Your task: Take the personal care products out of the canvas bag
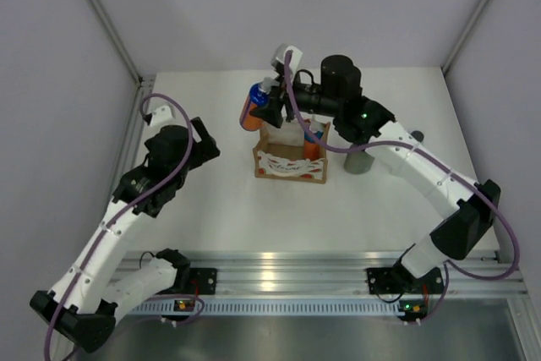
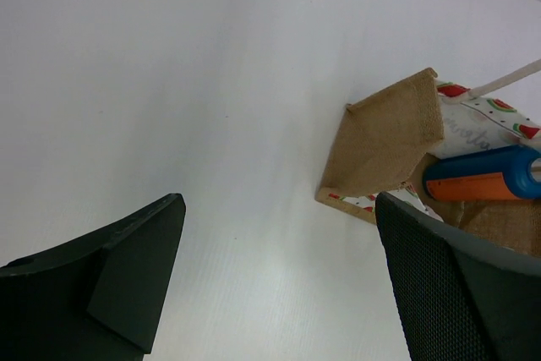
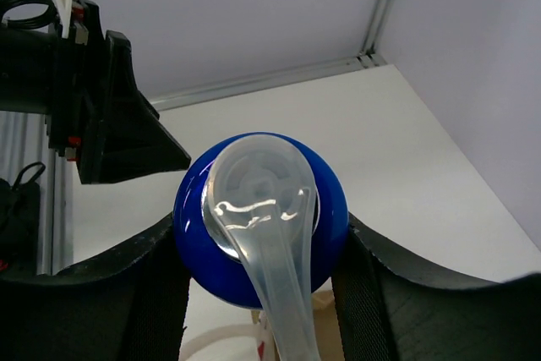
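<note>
The canvas bag (image 1: 290,161) stands upright mid-table, with its white-and-red front facing me. My right gripper (image 1: 269,99) is shut on the blue cap (image 3: 262,213) of an orange bottle (image 1: 252,112) and holds it in the air over the bag's far left corner. A second orange bottle (image 1: 313,146) stands inside the bag on the right. A grey-green bottle (image 1: 358,161) stands on the table just right of the bag, partly under my right arm. My left gripper (image 1: 206,146) is open and empty left of the bag. The left wrist view shows the bag's side (image 2: 389,137) and an orange bottle (image 2: 482,180).
The table (image 1: 211,209) is white, with enclosure walls at the back and both sides. A thin white bag handle (image 2: 507,82) sticks out above the bag. An aluminium rail (image 1: 279,272) runs along the near edge by the arm bases.
</note>
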`<move>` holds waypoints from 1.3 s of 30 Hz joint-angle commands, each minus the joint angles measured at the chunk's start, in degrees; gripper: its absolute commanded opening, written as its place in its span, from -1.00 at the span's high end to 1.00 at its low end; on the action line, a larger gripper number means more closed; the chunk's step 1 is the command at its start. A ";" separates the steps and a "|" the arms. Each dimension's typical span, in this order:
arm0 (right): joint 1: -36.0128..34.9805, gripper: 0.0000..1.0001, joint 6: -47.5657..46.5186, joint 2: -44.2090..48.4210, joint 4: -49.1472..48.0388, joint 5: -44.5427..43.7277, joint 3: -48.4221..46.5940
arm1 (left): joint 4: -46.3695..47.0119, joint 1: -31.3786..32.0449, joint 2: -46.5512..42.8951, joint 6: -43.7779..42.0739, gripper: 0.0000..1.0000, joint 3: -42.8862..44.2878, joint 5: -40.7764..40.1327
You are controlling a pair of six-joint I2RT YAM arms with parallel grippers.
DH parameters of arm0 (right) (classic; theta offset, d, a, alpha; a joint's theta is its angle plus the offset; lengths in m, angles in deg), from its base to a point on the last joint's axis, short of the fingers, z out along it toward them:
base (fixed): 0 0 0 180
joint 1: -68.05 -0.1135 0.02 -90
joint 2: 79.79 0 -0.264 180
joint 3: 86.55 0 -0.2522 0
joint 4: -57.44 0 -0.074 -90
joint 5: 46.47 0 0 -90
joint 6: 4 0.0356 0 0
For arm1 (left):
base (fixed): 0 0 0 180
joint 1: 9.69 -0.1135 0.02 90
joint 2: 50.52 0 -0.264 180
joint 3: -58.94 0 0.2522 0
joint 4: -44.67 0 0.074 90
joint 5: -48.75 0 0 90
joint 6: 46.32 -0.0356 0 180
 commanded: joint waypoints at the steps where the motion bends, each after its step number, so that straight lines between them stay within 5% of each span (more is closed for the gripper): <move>1: -3.56 1.00 1.11 -3.52 -5.97 1.29 -5.74 | -4.08 -0.31 -4.85 -1.72 -0.97 2.94 -3.56; 19: -9.98 1.00 3.57 -29.36 -22.59 1.29 -12.42 | -8.13 -0.31 -19.99 -11.91 -0.97 2.07 -4.60; 31: -11.30 0.99 -0.29 -37.46 -21.01 -2.22 -12.52 | -7.87 -0.31 -22.54 -12.45 -0.97 -2.68 -6.46; 35: -11.74 0.71 -2.13 -36.23 -22.32 -1.97 -9.44 | -7.95 -0.31 -23.24 -11.92 -0.97 -3.47 -6.02; 39: -12.62 0.12 -3.72 -34.73 -24.61 -3.11 -5.05 | -8.04 -0.22 -23.33 -11.57 -0.97 -4.08 -5.49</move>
